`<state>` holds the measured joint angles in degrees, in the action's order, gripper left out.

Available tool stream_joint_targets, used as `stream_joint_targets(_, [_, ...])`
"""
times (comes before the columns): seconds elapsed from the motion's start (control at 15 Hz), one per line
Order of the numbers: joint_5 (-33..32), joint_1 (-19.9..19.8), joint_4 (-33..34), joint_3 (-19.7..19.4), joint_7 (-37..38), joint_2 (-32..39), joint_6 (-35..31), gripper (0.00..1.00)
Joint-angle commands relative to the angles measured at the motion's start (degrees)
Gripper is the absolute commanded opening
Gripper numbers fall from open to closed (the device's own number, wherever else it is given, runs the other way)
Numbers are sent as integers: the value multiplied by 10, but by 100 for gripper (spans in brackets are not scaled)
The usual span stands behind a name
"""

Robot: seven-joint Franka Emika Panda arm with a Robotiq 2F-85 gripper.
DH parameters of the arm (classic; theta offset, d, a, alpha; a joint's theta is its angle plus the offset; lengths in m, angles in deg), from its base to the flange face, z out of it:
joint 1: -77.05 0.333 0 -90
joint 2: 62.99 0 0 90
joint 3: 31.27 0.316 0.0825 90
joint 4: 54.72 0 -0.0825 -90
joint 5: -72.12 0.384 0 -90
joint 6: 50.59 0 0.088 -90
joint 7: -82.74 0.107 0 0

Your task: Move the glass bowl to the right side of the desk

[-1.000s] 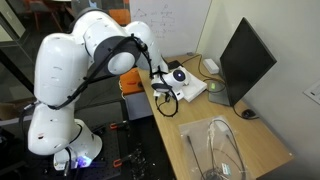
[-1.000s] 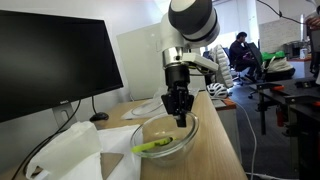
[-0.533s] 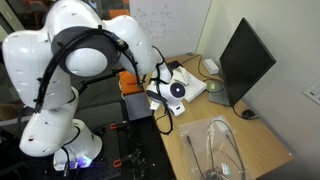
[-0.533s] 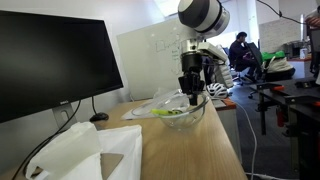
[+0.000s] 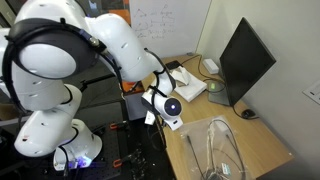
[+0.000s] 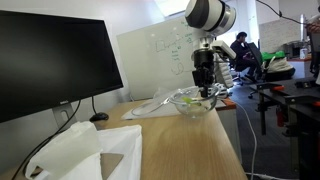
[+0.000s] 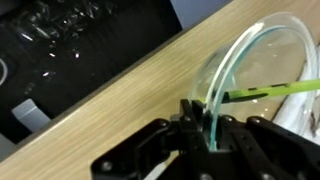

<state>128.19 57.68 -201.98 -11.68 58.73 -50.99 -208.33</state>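
- The carry is under way: the gripper (image 7: 204,118) has its jaws closed tight on the rim of the glass bowl (image 7: 240,58), one inside the wall and one outside.
- In an exterior view the gripper (image 6: 205,88) comes straight down on the bowl (image 6: 192,103), which sits toward the far end of the desk (image 6: 200,150), well apart from the monitor (image 6: 50,70) and the white plastic sheet (image 6: 85,150) at the near end.
- The wrist view puts the bowl near the desk's long open edge, with dark floor just beyond it (the rim crosses the wood at an angle, so the bowl looks tilted).
- A green stick (image 7: 275,90) lies inside the bowl and rides along with it.
- I cannot tell whether the bowl's base is clear of the wood or resting on it.
- My judgement is that the move is well along. What is left is to lower or level the bowl a safe way in from the edge and corner, settle its base flat, then part the jaws and lift straight off the rim.
- Risk: a rim pinch on smooth glass can slip or swing, so the set-down wants to be slow.
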Motion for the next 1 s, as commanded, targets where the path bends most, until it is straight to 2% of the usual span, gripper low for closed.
stream_joint_targets(0.0, [24,-17,0,5,-44,-6,39,3])
stream_joint_targets(0.47, [19,-12,11,5,-70,40,11,3])
stream_joint_targets(0.93, [26,-23,56,2,-70,84,5,3])
